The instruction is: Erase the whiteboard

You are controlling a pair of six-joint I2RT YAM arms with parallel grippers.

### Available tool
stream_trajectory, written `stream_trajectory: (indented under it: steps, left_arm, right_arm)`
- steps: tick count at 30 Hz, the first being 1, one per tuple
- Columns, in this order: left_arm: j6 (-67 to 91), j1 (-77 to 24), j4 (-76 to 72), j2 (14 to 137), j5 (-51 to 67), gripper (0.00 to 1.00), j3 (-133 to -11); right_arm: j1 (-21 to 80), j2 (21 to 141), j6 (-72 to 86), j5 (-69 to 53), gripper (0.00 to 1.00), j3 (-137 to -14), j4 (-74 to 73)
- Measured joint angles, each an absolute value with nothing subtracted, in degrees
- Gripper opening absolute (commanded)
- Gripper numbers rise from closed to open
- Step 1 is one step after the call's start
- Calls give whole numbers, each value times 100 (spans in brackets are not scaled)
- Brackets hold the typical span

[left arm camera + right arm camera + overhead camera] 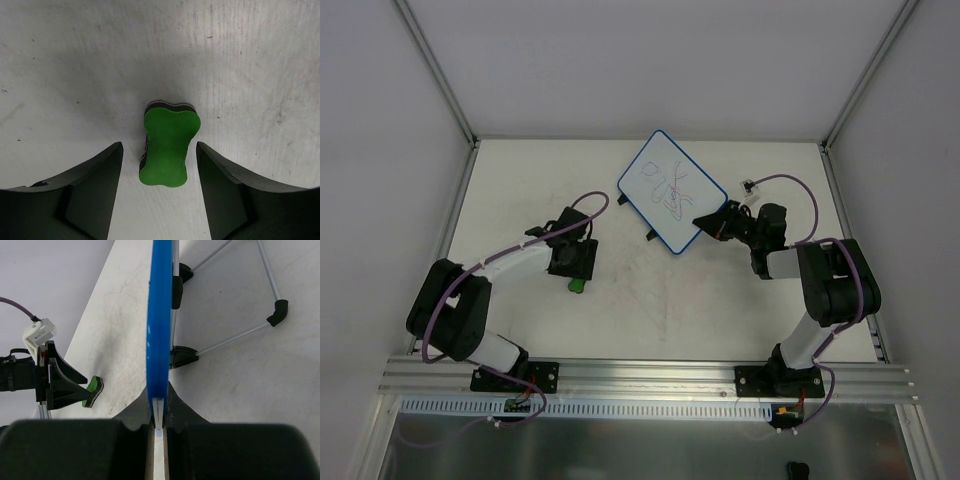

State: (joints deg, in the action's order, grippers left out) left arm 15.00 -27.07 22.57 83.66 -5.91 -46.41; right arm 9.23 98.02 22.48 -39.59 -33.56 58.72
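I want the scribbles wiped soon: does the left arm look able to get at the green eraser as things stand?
Probably yes: the left claw straddles the eraser, one finger on each side, nothing else between.

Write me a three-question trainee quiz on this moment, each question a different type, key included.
1. True or false: the whiteboard is already wiped clean.
2. The green eraser lies: A) on the whiteboard; B) on the table, between the open fingers of the left hand; C) lifted off the table.
3. Fill in: the right hand is clamped on the whiteboard's ____ frame.
Key: 1 false, scribbles remain; 2 B; 3 blue.
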Motion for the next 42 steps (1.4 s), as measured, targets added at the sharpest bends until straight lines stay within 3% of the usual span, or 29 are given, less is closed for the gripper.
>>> stream_trajectory:
  steps: [7,10,12,13,21,26,30,35,42]
  left_arm:
    - [1433,-2707,2364,8755,-464,60,-4783]
    - [1415,-2707,2381,8906,-464,48,-4921]
    - [1420,-2707,2390,8914,-464,27,-4950]
    - [1413,-2707,2392,8914,-467,24,-4958]
    - [1369,-2709,2432,8930,-467,18,-4991]
    - [1406,-2709,2440,8788,-456,4,-5002]
    - [1441,-2705,2217,8272,-237,0,-5196]
    - [1568,-2663,1728,8501,183,0,-6637]
    - [1879,-2381,1208,10272,926,0,-9129]
  right_arm:
    - [910,9832,2333,-3981,0,-3356,5931]
    - [908,9843,2351,-3988,0,-3356,5937]
    - [902,9848,2357,-3992,0,-3356,5940]
    - [899,9848,2364,-3992,0,-3356,5940]
    - [880,9848,2440,-4014,0,-3356,5944]
    - [862,9870,2464,-4058,0,-3356,5972]
    - [847,9902,2464,-4099,0,-3356,6016]
    - [843,9907,2462,-4121,0,-3317,6071]
    - [843,9887,2486,-4121,0,-3286,6108]
